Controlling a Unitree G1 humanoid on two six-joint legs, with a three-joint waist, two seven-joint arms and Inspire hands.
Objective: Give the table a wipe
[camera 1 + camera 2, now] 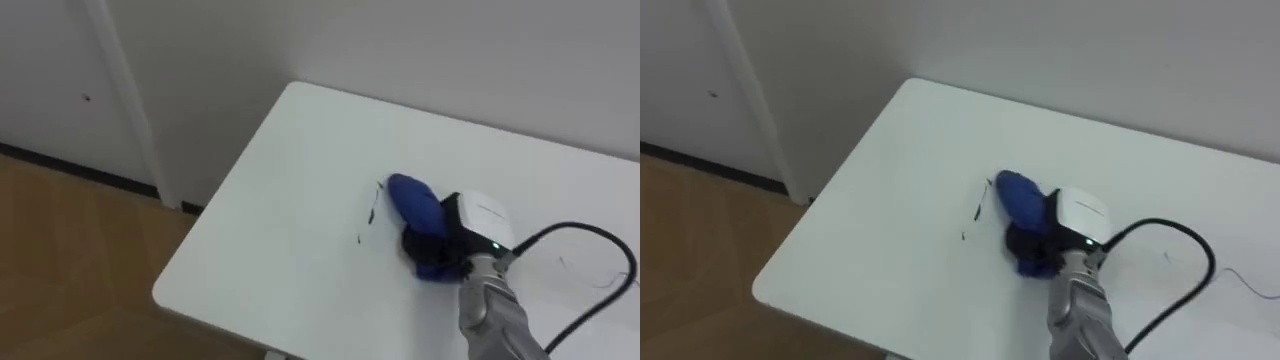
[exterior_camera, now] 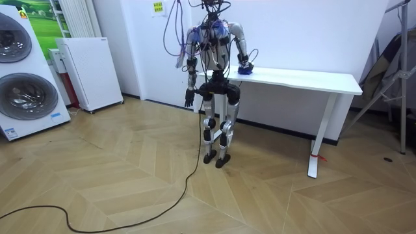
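My right hand's fingers (image 1: 422,243) are curled down over a blue cloth (image 1: 412,200), gripping it against the tabletop in the lower right of the left eye view. The rest of my right hand (image 1: 472,226) sits just behind them, with my forearm running off the bottom edge. The cloth bulges out toward the upper left from under my fingers. Just to its left, thin dark pen strokes (image 1: 371,212) run down the white table (image 1: 290,200); they spell nothing I can read. Fainter scribbles (image 1: 603,282) lie near the right edge.

In the room view I stand at the table's left end, right arm on its top. My left hand (image 2: 188,99) hangs by my side, too small to judge its fingers. A yellow notice (image 2: 158,8) is on the wall at top centre, and a washing machine (image 2: 23,78) at far left has a label low on its front; both are unreadable.
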